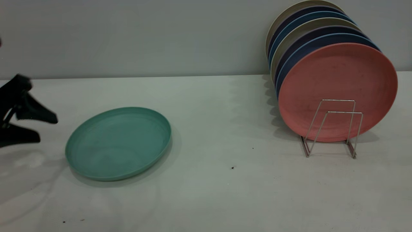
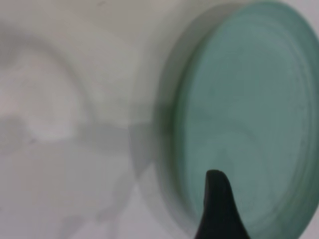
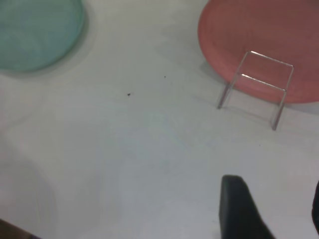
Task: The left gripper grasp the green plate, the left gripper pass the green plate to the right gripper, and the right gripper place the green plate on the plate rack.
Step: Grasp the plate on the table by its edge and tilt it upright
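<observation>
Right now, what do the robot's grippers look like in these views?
The left gripper is matt black, with two tapering wedge-shaped fingers and no visible markings or cables. Its wrist view shows one dark rounded finger tip. Of the right gripper only black finger parts show at its wrist view's edge.

The green plate (image 1: 118, 143) is matt plastic with a smooth face and faint concentric rings inside its low rim, and the salmon-pink plate (image 1: 338, 91) has the same dull plastic finish (lightly mottled). The plate rack (image 1: 333, 127) is thin, bright metal wire with a slight gleam. The table (image 1: 225, 193) is a smooth, pale, matt surface carrying a few dark specks.
</observation>
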Motion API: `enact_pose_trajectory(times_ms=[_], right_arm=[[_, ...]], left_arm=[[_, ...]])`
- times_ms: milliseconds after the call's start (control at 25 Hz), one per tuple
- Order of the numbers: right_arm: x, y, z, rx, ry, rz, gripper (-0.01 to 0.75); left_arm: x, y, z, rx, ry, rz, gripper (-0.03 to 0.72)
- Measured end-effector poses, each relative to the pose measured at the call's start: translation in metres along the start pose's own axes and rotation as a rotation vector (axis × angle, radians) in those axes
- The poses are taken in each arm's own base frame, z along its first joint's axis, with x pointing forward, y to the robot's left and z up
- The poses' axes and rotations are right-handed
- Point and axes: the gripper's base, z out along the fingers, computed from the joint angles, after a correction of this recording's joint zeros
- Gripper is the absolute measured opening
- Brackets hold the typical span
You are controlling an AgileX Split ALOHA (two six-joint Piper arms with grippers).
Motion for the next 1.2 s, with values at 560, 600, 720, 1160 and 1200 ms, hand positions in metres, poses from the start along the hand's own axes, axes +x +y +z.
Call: enact_pose_trajectory(times_ms=[560, 600, 720, 1160, 1200], right_arm=[[0.000, 0.000, 0.000, 0.000, -0.002, 0.001, 0.377], [0.000, 0.000, 0.000, 0.001, -0.003, 0.001, 0.377], [0.000, 0.000, 0.000, 0.001, -0.004, 0.002, 0.377], [-0.001, 0.000, 0.000, 0.003, -0.006, 0.002, 0.377], [-0.001, 0.000, 0.000, 0.003, -0.006, 0.002, 0.377]], left_arm=[[0.012, 0.030, 0.038, 0.051, 0.059, -0.054, 0.520], [0.012, 0.032, 0.041, 0.055, 0.063, -0.061, 0.519], [0.011, 0.038, 0.051, 0.069, 0.076, -0.072, 0.515], [0.016, 0.030, 0.070, 0.106, 0.118, -0.054, 0.228], [0.016, 0.030, 0.070, 0.105, 0.118, -0.054, 0.169]])
